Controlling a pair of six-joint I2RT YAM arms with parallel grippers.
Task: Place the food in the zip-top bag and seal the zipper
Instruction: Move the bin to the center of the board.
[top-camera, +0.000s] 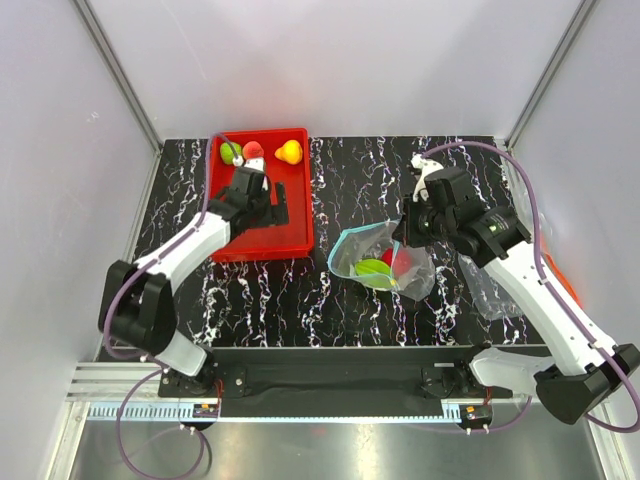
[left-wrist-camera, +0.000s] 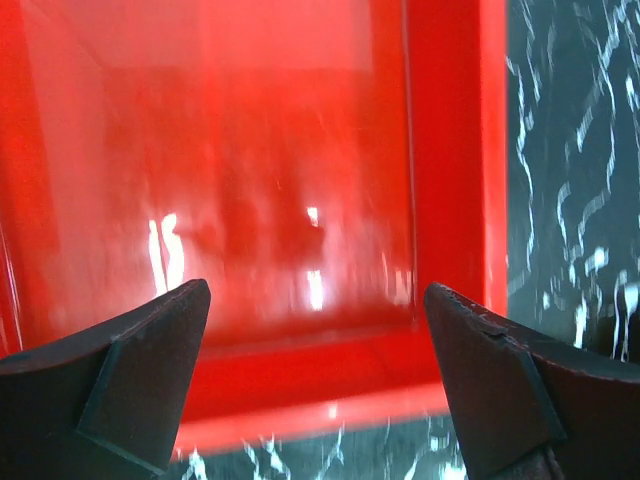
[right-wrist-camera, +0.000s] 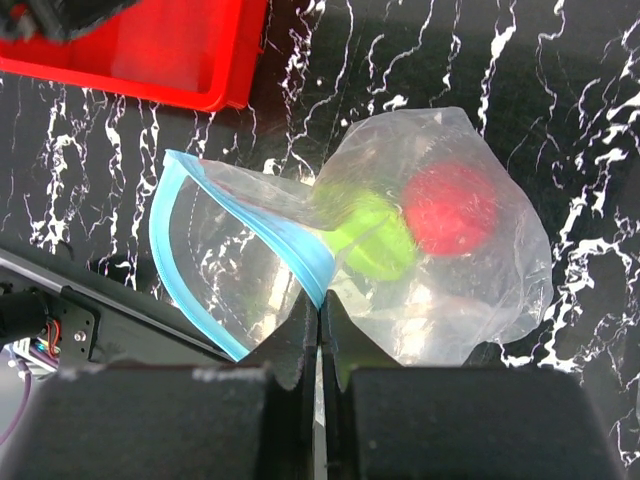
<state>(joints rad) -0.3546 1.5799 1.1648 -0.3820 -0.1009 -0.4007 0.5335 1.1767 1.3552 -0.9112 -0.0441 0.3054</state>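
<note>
Between the right gripper's (right-wrist-camera: 318, 305) clenched fingers is the bag's (right-wrist-camera: 500, 280) blue zipper (right-wrist-camera: 308, 265), pinched at the rim, with the mouth gaping open to their left. Just past the fingertips, inside the bag, lie a green piece (right-wrist-camera: 372, 238) and a red piece (right-wrist-camera: 452, 208). The left gripper (left-wrist-camera: 315, 300) is released, its fingers spread wide over the tray (left-wrist-camera: 445, 150). Beyond them, at the tray's far end, sit a green fruit (top-camera: 231, 152), an apple (top-camera: 254, 151) and a pear (top-camera: 289, 151).

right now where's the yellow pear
Top view: the yellow pear sits in the far right corner of the red tray, beside a red fruit.
</note>
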